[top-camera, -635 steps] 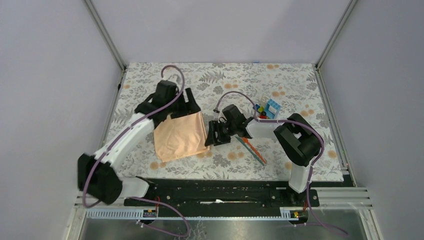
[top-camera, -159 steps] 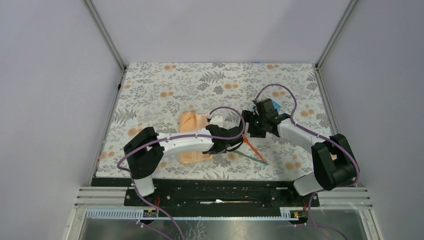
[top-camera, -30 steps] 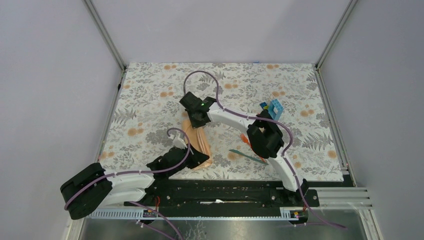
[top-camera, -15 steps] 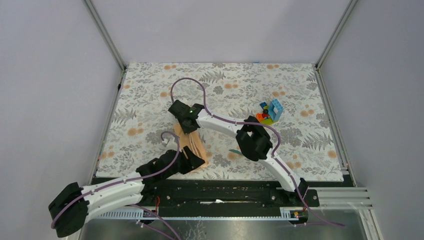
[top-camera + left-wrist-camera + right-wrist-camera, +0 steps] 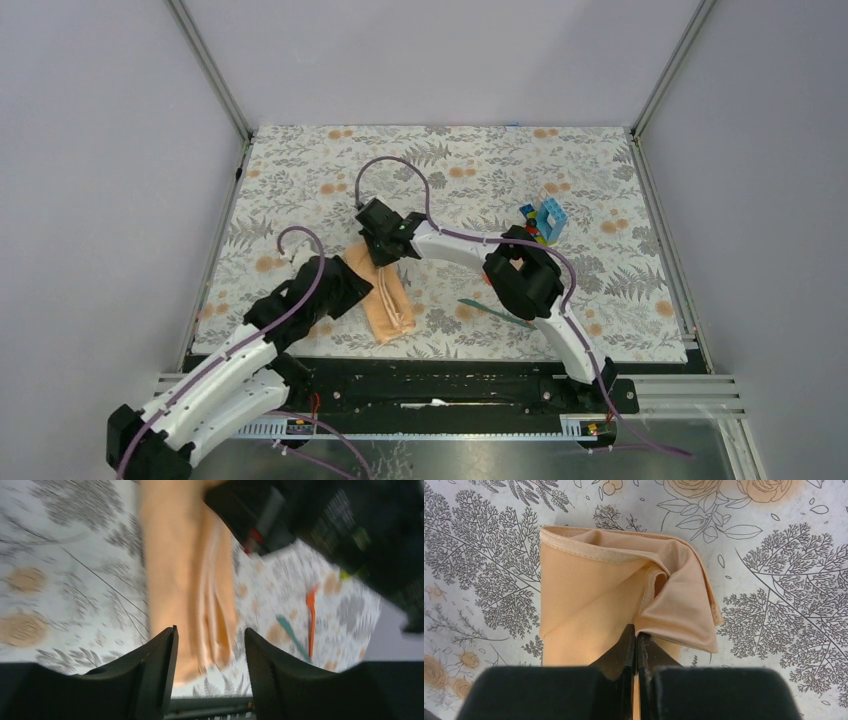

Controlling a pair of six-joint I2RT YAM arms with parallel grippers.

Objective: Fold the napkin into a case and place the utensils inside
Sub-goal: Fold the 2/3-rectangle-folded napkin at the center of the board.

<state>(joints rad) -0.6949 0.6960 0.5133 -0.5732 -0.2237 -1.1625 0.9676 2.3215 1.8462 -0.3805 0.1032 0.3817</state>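
The napkin is folded narrow at lower centre, my right jaws pinched shut on its flap, left jaws open and empty, utensils not yet inside

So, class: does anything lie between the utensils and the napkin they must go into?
Nothing visible on the mat: only bare pattern separates the napkin from the teal utensil and orange utensil. The right arm does hang above the utensils in the top view.
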